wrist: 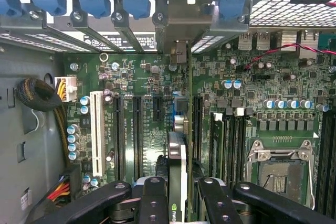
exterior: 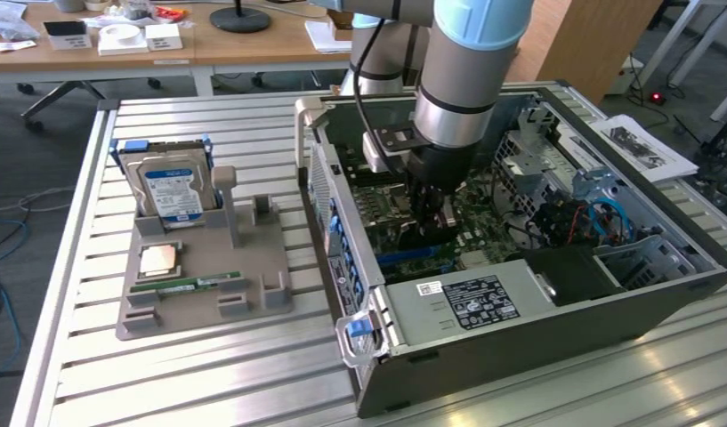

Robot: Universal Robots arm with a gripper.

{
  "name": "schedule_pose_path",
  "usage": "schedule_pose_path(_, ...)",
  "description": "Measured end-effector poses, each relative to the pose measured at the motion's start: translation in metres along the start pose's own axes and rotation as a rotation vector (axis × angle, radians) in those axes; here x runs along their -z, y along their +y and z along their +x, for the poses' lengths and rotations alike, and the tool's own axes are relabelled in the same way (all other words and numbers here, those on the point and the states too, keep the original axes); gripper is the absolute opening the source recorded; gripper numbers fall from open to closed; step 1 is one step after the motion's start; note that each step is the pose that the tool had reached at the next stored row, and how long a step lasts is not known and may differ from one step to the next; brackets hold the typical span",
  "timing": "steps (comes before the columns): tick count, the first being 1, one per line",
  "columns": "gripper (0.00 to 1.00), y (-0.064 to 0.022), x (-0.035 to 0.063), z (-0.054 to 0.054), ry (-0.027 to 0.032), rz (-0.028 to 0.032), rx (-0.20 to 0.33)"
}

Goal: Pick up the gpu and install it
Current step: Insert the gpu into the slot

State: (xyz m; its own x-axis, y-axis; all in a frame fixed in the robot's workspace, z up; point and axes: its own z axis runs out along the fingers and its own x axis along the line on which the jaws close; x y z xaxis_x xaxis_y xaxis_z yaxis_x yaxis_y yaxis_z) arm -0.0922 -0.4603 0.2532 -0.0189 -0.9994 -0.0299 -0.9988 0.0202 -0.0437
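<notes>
The gpu [wrist: 177, 150] stands on edge over the green motherboard [wrist: 147, 77], seen along its thin top edge, parallel to the long black expansion slots [wrist: 137, 129]. Its pale metal end bracket [wrist: 181, 19] sits against the case's rear slot openings, between blue clips. My gripper [wrist: 178, 195] is shut on the card, one black finger [wrist: 152, 200] on each flat side. In the exterior view the gripper [exterior: 434, 213] reaches down deep inside the open computer case [exterior: 553, 311], low over the motherboard. Whether the card's lower edge is seated in a slot is hidden.
A white slot [wrist: 96, 129], several RAM slots and an empty CPU socket [wrist: 275, 169] flank the card. Outside the case, a grey holder [exterior: 197, 294] on the slatted table carries a blue-labelled hard drive [exterior: 170, 187], a CPU [exterior: 160, 259] and a RAM stick [exterior: 203, 284].
</notes>
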Motion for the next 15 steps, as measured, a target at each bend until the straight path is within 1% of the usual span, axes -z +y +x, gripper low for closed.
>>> schedule_pose_path(3,0.27,0.0,0.0,0.0,0.0049,0.0001,-0.001)
schedule_pose_path(5,0.27,0.0,-0.0003,0.0001,0.0069,0.0,-0.001)
schedule_pose_path(15,0.27,0.0006,-0.0053,0.0002,0.0073,0.0002,-0.004)
